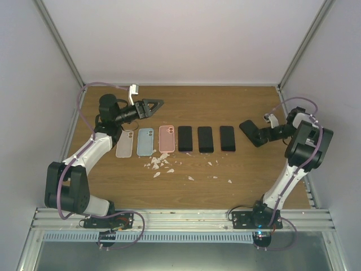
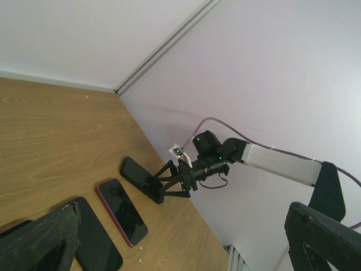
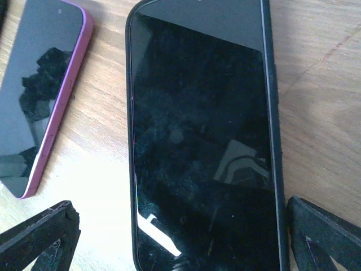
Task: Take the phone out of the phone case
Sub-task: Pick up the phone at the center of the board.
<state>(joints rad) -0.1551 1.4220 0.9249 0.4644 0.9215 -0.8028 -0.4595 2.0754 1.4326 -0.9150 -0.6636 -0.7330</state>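
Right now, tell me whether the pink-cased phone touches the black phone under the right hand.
Apart. Right wrist view shows bare table between the pink-cased phone and the black phone.

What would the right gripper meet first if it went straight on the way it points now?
The black phone, lying screen-up on the table. The right gripper points down at it, jaws open to either side of its width. The pink-edged phone beside it lies off that line. How much gap remains is unclear.

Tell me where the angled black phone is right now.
In the top view, the angled black phone lies at the right end of the row, just beyond the pink-edged phone. The open right gripper has a finger on either side of it.
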